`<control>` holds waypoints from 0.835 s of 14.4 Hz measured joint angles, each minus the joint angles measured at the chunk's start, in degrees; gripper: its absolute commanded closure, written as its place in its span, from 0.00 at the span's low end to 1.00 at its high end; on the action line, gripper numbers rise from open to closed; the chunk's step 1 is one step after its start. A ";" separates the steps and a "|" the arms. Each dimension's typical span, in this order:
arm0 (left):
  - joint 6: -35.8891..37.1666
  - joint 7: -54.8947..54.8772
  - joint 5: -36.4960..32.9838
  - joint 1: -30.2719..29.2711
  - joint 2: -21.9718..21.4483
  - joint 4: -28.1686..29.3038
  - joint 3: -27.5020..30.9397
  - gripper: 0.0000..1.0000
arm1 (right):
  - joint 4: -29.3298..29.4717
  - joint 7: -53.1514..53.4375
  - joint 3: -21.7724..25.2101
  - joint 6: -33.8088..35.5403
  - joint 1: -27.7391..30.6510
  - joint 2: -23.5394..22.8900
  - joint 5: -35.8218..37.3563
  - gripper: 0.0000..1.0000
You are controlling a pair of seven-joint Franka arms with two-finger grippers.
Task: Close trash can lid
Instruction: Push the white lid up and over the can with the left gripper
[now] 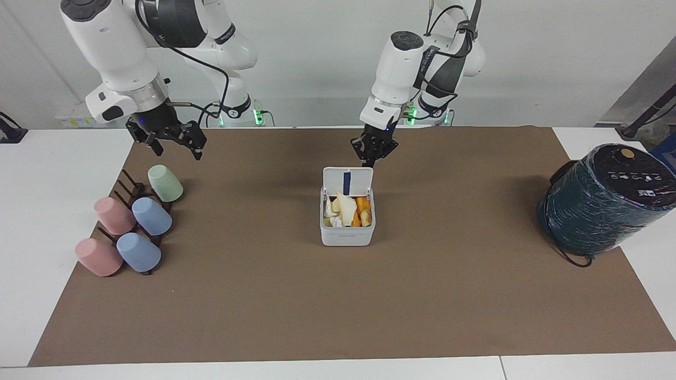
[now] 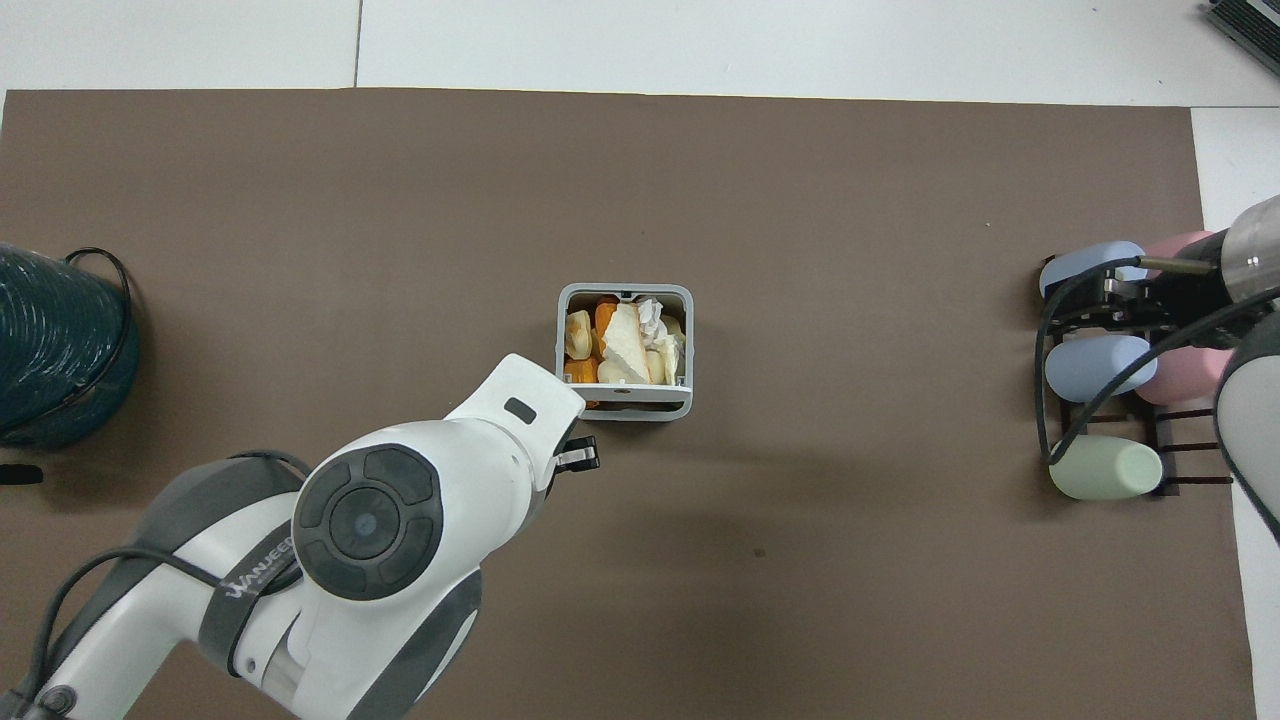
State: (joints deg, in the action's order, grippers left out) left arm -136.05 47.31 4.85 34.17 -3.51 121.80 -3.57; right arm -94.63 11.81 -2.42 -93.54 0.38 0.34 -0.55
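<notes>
The small white trash can (image 1: 347, 237) stands mid-table on the brown mat, filled with crumpled paper and orange scraps. Its lid (image 1: 347, 181) stands upright on the edge nearer the robots, blue strip facing away from them. In the overhead view the can (image 2: 624, 291) shows its open top and the lid (image 2: 640, 386) shows edge-on. My left gripper (image 1: 372, 157) hangs just above the lid's upper edge, toward the left arm's end; it also shows in the overhead view (image 2: 578, 458). My right gripper (image 1: 177, 150) waits open and empty over the cup rack.
A dark rack with several pastel cups (image 1: 132, 227) sits at the right arm's end, also in the overhead view (image 2: 1100, 370). A large dark teal wrapped cylinder (image 1: 602, 200) with a cable lies at the left arm's end, also in the overhead view (image 2: 50, 350).
</notes>
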 measured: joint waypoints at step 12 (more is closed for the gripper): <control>-16.75 4.99 1.02 -1.11 8.74 -3.57 0.79 0.92 | -0.01 0.00 0.00 0.00 0.00 0.00 0.00 0.00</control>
State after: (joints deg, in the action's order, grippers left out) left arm -152.80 52.30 5.86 33.06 5.23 118.23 -2.78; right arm -94.64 11.81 -2.42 -93.54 0.38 0.34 -0.55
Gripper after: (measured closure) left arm 0.921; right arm 0.000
